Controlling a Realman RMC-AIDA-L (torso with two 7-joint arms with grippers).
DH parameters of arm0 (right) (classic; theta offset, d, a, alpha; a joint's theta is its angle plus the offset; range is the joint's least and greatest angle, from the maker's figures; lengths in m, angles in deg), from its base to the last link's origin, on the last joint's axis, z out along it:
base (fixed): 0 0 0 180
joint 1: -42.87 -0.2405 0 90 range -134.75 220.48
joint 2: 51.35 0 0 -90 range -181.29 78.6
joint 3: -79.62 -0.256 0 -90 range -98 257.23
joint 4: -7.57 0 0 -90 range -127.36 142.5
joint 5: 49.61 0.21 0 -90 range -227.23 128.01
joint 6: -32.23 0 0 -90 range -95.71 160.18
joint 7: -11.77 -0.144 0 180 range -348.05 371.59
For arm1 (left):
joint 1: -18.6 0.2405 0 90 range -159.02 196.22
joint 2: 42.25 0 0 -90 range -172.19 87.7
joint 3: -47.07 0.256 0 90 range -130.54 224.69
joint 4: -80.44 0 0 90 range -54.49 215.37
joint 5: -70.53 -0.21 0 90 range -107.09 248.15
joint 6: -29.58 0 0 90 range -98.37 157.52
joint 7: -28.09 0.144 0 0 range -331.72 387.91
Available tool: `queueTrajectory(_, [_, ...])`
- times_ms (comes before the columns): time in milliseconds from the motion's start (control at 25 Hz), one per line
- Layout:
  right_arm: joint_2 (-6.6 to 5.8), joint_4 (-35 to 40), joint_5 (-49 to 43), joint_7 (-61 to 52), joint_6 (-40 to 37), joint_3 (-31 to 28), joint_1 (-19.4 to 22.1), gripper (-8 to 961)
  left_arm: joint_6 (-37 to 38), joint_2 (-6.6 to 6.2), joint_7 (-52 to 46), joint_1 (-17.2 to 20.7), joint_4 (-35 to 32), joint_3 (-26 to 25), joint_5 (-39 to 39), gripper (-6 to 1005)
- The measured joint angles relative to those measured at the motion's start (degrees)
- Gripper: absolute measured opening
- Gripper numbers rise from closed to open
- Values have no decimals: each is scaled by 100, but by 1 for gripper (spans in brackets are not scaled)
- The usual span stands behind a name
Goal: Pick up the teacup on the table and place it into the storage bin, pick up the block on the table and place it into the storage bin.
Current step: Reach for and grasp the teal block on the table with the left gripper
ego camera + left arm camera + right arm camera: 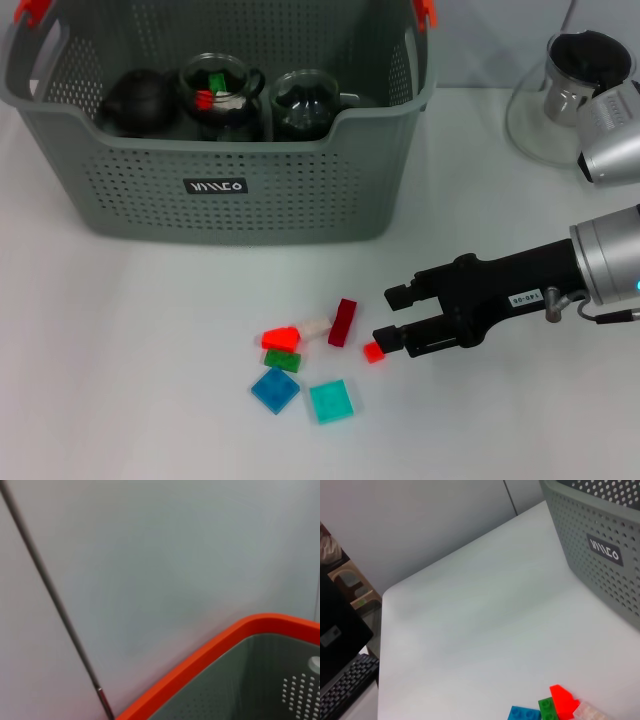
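The grey-green storage bin (150, 190) stands at the back left of the table; the right wrist view shows its labelled front (600, 575). Inside it are a dark round pot (138, 100) and two glass teacups, one (218, 92) holding red and green pieces, the other (300, 100) beside it. Several blocks lie on the table in front of the bin: red (280, 338), dark red (343, 322), green (283, 361), blue (275, 389), teal (330, 401) and a small orange-red block (374, 352). My right gripper (388, 316) is open, low over the table, its near fingertip just beside the small orange-red block. The left gripper is out of view.
A glass teapot (565, 95) with a black lid stands at the back right, behind my right arm. The left wrist view shows only an orange rim (200, 665) over a grey-green wall and a thin grey rod (50, 590). A keyboard (345, 685) lies beyond the table's left edge.
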State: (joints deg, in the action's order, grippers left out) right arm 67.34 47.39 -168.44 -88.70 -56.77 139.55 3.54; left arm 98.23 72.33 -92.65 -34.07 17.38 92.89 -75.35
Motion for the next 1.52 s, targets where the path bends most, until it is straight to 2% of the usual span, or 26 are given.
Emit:
queueTrajectory(120, [-2, -15, 2, 40, -2, 0, 4, 714, 425, -4, -26, 135, -395, -23, 13, 693])
queueTrajectory(200, [-2, -23, 4, 49, -1, 0, 5, 714, 1115, 23, 82, 272, -836, -37, 163, 784])
queueTrajectory(280, [-4, -26, 5, 52, 3, 0, 5, 714, 1948, 108, 322, 445, -1288, -17, 401, 883])
queueTrajectory(360, [-4, -27, 6, 53, 12, -1, 4, 714, 2838, 266, 661, 662, -1763, 6, 632, 882])
queueTrajectory(440, [-4, -31, 6, 54, 27, -5, 4, 714, 3642, 487, 1080, 930, -2282, 35, 780, 882])
queueTrajectory(560, [-4, -35, 7, 54, 61, -9, 4, 714, 4200, 824, 1508, 1427, -2963, 374, 764, 881])
queueTrajectory(600, [-4, -35, 12, 54, 63, -12, 3, 714, 4200, 824, 1508, 1427, -2963, 374, 764, 881])
queueTrajectory(640, [-4, -36, 13, 54, 67, -22, 2, 713, 4199, 923, 1568, 1798, -3260, 1028, 613, 880])
queueTrajectory(760, [-4, -41, 18, 52, 71, -60, -11, 713, 4010, 961, 1512, 2158, -3334, 1855, 431, 880])
queueTrajectory(840, [-1, -45, 22, 49, 93, -61, -13, 713, 3857, 976, 1465, 2271, -3261, 2230, 315, 879])
queueTrajectory(1240, [23, -45, 28, 14, 169, -61, -18, 714, 3381, 1003, 1363, 2276, -2447, 3549, -219, 877])
queueTrajectory(1520, [10, -45, 27, 3, 170, -135, -30, 714, 3092, 1005, 1210, 2128, -2097, 4150, -300, 878])
